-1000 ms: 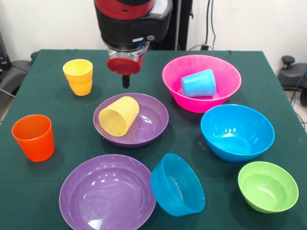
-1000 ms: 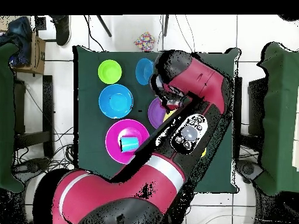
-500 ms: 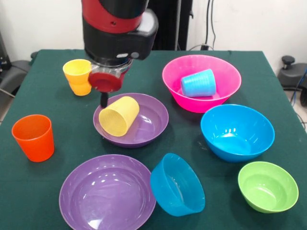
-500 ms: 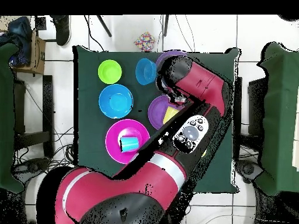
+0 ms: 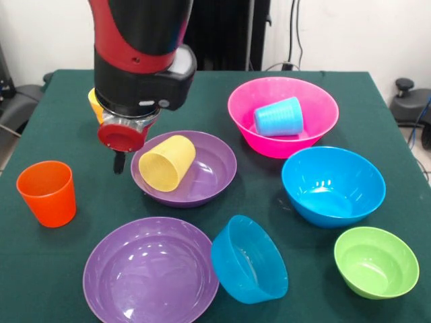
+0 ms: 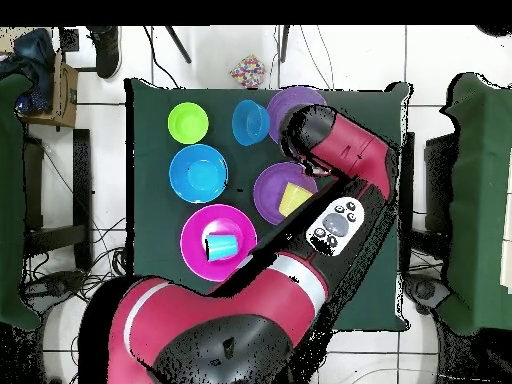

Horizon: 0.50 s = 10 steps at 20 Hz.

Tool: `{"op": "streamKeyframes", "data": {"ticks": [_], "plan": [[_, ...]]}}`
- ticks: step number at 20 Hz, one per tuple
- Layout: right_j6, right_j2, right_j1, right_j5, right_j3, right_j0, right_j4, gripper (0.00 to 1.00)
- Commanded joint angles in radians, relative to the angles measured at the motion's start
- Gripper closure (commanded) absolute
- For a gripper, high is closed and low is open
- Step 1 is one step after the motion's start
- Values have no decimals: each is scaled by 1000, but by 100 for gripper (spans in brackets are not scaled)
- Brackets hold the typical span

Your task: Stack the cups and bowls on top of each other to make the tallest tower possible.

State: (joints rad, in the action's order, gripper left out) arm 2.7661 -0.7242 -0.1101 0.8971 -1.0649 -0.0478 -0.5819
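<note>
My gripper hangs low over the cloth just left of a purple bowl, between that bowl and the orange cup. A pale yellow ribbed cup lies on its side in that bowl. The arm hides most of the amber-yellow cups. A light blue cup lies tipped in the pink bowl. Another purple bowl, a tilted small blue bowl, a big blue bowl and a green bowl sit nearer. The overhead view shows the pink bowl and the yellow cup.
The green cloth covers the table to its edges. Seen from above, the arm arches over the table's right half and covers the orange and amber cups. Cables and floor tiles surround the table.
The arm has swung from behind the purple bowl to its left side and come lower and nearer, now covering the amber cups. The cups and bowls have not moved.
</note>
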Motion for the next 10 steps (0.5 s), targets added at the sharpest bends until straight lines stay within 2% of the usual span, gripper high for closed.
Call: {"op": "streamKeyframes", "data": {"ticks": [1,7,10], "plan": [[146,130,65,58,3,-8,11,0],[186,108,99,227,54,-19,17,0],[192,111,103,247,57,-22,7,0]]}}
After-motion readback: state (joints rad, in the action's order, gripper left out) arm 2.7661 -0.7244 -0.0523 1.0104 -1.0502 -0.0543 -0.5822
